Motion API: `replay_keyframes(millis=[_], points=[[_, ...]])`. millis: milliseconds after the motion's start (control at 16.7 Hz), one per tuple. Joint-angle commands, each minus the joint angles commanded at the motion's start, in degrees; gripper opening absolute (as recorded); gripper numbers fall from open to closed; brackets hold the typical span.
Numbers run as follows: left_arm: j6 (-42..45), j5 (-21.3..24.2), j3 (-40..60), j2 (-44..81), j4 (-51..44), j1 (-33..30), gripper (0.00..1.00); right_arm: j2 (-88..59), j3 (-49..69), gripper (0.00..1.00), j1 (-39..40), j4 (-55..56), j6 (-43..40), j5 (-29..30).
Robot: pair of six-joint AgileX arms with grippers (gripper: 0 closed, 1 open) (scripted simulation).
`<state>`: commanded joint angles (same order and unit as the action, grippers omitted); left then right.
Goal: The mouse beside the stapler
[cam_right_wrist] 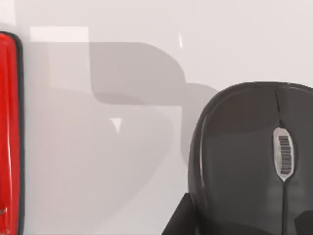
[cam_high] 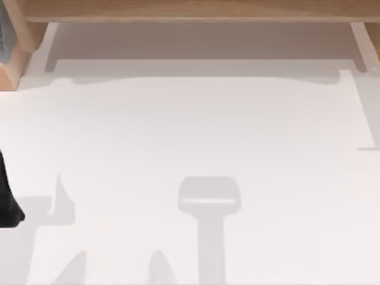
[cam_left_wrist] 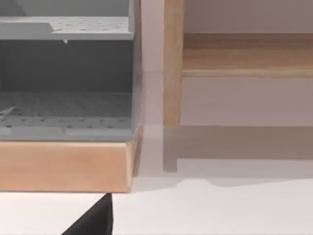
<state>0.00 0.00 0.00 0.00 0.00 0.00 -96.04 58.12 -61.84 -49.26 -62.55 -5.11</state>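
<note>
A black mouse [cam_right_wrist: 249, 161] with a silver scroll wheel lies close under my right wrist camera on the white table. The red stapler [cam_right_wrist: 9, 132] with a black edge lies a short way to one side of it, with bare table between them. A dark piece of my right gripper [cam_right_wrist: 177, 220] shows right against the mouse's side. My left arm [cam_high: 8, 199] is parked at the table's left edge, and a black tip of my left gripper [cam_left_wrist: 93, 221] shows in the left wrist view.
A wooden shelf [cam_high: 190, 10] runs along the back of the table. A grey perforated organiser [cam_left_wrist: 66, 73] on a wooden base [cam_left_wrist: 63, 166] stands at the back left, beside a wooden post [cam_left_wrist: 172, 63].
</note>
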Motion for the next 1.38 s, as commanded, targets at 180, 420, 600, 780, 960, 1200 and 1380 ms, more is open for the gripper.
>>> replay_keyframes(millis=[180, 420, 600, 780, 960, 1200, 1380], points=[[0.0, 0.0, 0.0, 0.0, 0.0, 0.0, 1.00, 0.0, 0.1, 0.00, 0.3, 0.0, 0.1, -0.1], [0.0, 0.0, 0.0, 0.0, 0.0, 0.0, 1.00, 0.2, 0.2, 0.00, 0.3, 0.3, 0.2, -0.1], [0.0, 0.0, 0.0, 0.0, 0.0, 0.0, 1.00, 0.5, 0.3, 0.00, 0.3, 0.8, 0.2, -0.2], [0.0, 0.0, 0.0, 0.0, 0.0, 0.0, 1.00, 0.9, 0.5, 0.00, 0.3, 1.6, 0.2, -0.4], [0.0, 0.0, 0.0, 0.0, 0.0, 0.0, 1.00, 1.2, 0.6, 0.00, 0.3, 2.3, 0.3, -0.4], [0.0, 0.0, 0.0, 0.0, 0.0, 0.0, 1.00, 1.1, 0.6, 0.00, 0.3, 3.1, 0.3, -0.4], [0.0, 0.0, 0.0, 0.0, 0.0, 0.0, 1.00, 0.5, 0.1, 0.00, 0.3, 3.5, 0.3, -0.3]])
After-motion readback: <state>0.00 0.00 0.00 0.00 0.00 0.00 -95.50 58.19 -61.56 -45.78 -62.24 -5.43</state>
